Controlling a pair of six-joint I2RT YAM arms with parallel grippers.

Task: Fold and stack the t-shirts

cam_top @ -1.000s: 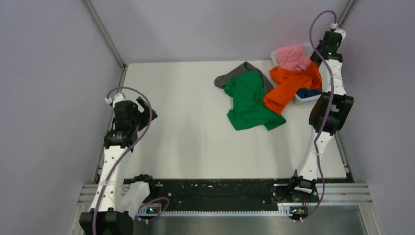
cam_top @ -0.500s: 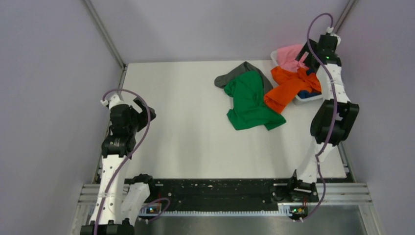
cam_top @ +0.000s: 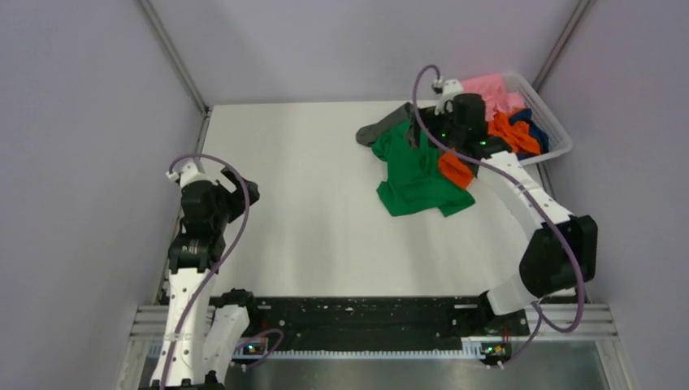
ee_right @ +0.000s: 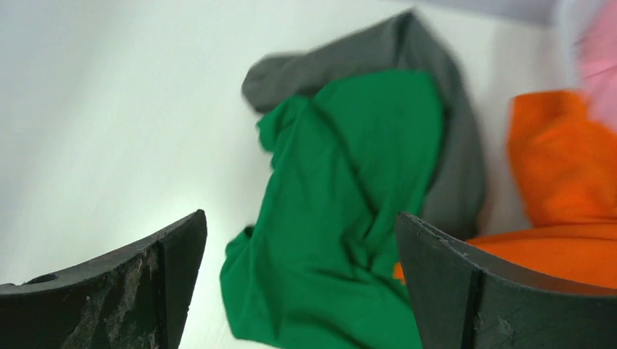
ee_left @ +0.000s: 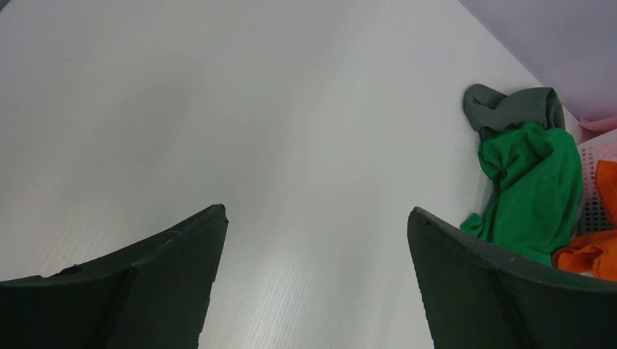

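A crumpled bright green t-shirt [cam_top: 414,175] lies on the white table at the back right, partly over a dark grey t-shirt [cam_top: 380,127]. An orange t-shirt [cam_top: 455,169] spills from the white basket [cam_top: 556,128], which also holds pink [cam_top: 487,85] and blue [cam_top: 528,119] t-shirts. My right gripper [cam_top: 418,135] hovers open high above the green t-shirt [ee_right: 349,182], with nothing between its fingers; grey [ee_right: 407,43] and orange [ee_right: 560,160] cloth lie beyond. My left gripper [cam_top: 240,185] hangs open and empty over bare table at the left, far from the green t-shirt [ee_left: 535,189].
The basket stands in the back right corner against the purple wall. Purple walls close in the table [cam_top: 309,203] on the left, back and right. A black rail with both arm bases runs along the near edge.
My right arm has swung from over the basket leftward to above the green and grey t-shirts, and its jaws have opened. The left arm has barely shifted.
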